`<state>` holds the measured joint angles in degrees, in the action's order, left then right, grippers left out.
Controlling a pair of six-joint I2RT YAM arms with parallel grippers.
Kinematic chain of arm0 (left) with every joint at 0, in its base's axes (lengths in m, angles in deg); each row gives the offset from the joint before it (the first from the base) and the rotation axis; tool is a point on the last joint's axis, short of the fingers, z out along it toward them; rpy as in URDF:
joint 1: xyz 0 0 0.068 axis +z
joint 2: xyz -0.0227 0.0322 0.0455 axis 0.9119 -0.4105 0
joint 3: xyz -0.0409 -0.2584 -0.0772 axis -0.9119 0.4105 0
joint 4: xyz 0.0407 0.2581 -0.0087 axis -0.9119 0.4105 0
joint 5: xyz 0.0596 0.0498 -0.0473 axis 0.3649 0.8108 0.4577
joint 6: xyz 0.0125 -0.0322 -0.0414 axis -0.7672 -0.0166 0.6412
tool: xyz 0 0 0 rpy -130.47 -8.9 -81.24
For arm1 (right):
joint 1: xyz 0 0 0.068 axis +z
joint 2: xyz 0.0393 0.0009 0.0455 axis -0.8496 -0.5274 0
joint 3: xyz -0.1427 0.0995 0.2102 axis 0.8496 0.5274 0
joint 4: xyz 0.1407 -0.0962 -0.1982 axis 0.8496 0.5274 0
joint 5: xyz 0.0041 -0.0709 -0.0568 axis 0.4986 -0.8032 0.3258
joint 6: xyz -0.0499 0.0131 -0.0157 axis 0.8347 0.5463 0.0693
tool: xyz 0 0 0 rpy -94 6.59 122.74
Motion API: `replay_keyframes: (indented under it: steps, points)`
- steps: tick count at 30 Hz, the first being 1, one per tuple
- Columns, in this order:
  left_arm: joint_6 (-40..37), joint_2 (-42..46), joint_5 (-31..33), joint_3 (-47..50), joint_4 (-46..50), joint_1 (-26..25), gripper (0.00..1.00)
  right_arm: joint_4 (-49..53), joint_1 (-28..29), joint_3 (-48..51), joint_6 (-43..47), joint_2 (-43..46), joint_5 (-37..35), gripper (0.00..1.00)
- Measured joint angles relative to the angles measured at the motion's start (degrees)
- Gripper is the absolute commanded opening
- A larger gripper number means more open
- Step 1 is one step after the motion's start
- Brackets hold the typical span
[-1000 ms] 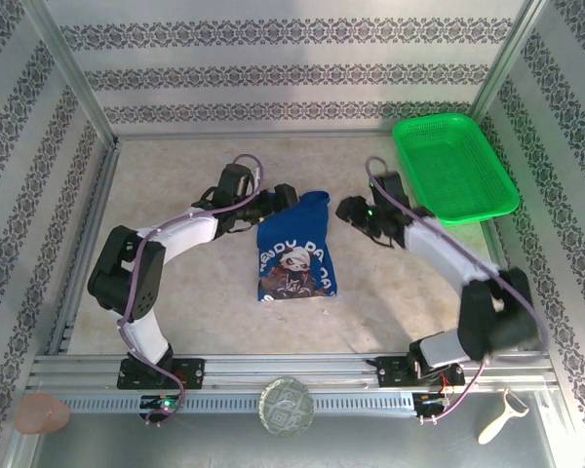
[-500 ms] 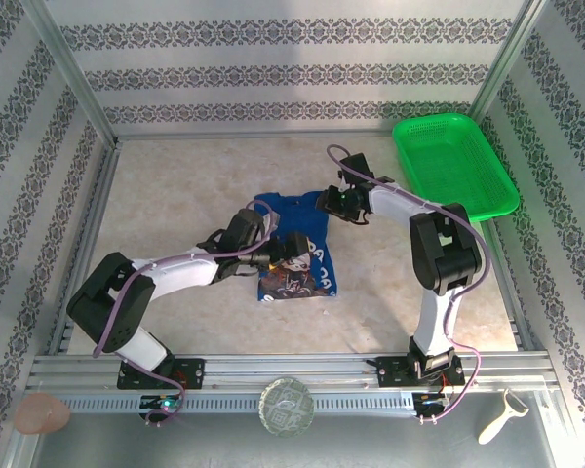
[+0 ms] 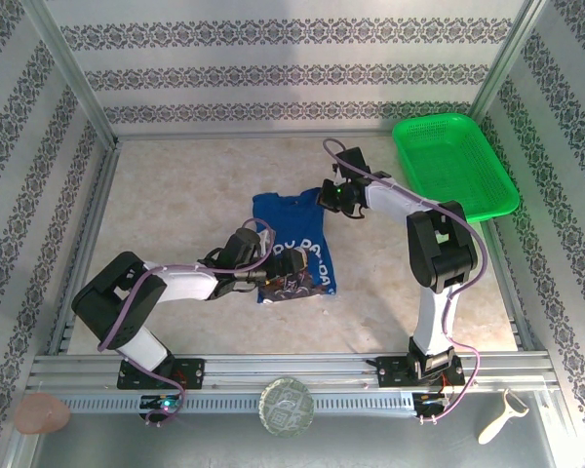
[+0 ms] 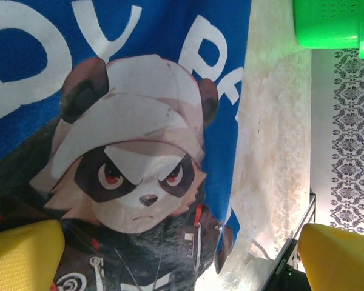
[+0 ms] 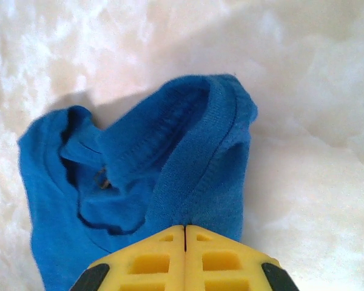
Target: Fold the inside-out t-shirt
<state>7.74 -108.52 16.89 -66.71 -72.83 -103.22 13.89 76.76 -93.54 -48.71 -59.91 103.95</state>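
Observation:
The inside-out t-shirt (image 3: 278,210) lies in the middle of the table, royal blue, with white letters and a panda print facing up. My right gripper (image 3: 331,199) is at the shirt's far right corner. In the right wrist view its yellow fingertips (image 5: 151,257) are pressed together on a bunched fold of the blue cloth (image 5: 188,151), so the right gripper (image 5: 185,230) is shut on the shirt. My left gripper (image 3: 291,265) hangs low over the panda print (image 4: 133,157). This left gripper (image 4: 182,260) stands wide open, with one yellow finger (image 4: 21,257) at each lower corner of the left wrist view.
A green mesh basket (image 3: 453,166) stands at the back right, and its corner (image 4: 330,21) is in the left wrist view. Patterned walls close in the table on three sides. A peeler (image 3: 502,414) and a round glass piece (image 3: 287,406) lie on the front ledge.
My right gripper moved left to the shirt's far corner and shut on the cloth. My left arm swung toward the near side, over the print. The shirt's far part has spread out to the left.

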Motion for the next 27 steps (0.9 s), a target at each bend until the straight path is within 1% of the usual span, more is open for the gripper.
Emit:
replay_keyframes:
  steps: [4,7,12,13,14,15,16,20,22,24,27]
  points:
    - [-0.66,-0.92,0.00,0.07,-2.01,0.00,1.00,0.63,0.04,-3.08,-1.11,-0.04,0.35,0.00]
    - [-1.16,-1.36,0.00,0.09,-2.84,0.00,1.00,-0.09,0.04,-3.34,-2.62,-0.52,0.15,0.00]
    - [-1.55,-1.57,-0.02,0.09,-3.41,0.00,1.00,-1.51,0.02,-3.91,-5.18,-4.57,-2.03,0.00]
    - [-1.55,-1.57,-0.02,0.11,-3.43,0.00,1.00,-1.31,-0.02,-3.91,-5.77,-5.46,-2.71,0.12]
    - [-1.55,-1.53,-0.02,0.11,-3.43,0.00,1.00,-1.09,-0.13,-3.91,-6.25,-6.10,-2.97,0.32]
    - [-1.53,-1.44,-0.02,0.11,-3.41,0.00,1.00,-1.05,-0.39,-3.89,-6.80,-6.62,-3.32,0.47]
    - [-1.53,-1.36,-0.02,0.09,-3.37,0.00,1.00,-1.20,-0.76,-3.82,-6.91,-6.75,-3.72,0.51]
    - [-1.20,-0.70,0.02,-1.75,0.26,0.02,1.00,-2.19,-2.45,-1.60,-5.75,-4.15,-4.57,0.50]
    - [-0.57,-0.28,0.07,-4.63,4.04,0.24,1.00,-2.32,-3.04,1.11,-4.94,0.02,-5.07,0.45]
    - [-0.20,-0.11,-0.02,-8.63,6.49,0.98,1.00,-2.21,-3.06,2.84,-3.98,4.42,-5.14,0.38]
    - [-0.09,-0.24,-0.90,-15.65,7.63,4.26,1.00,-3.39,-2.23,3.82,-3.65,9.51,-3.91,0.31]
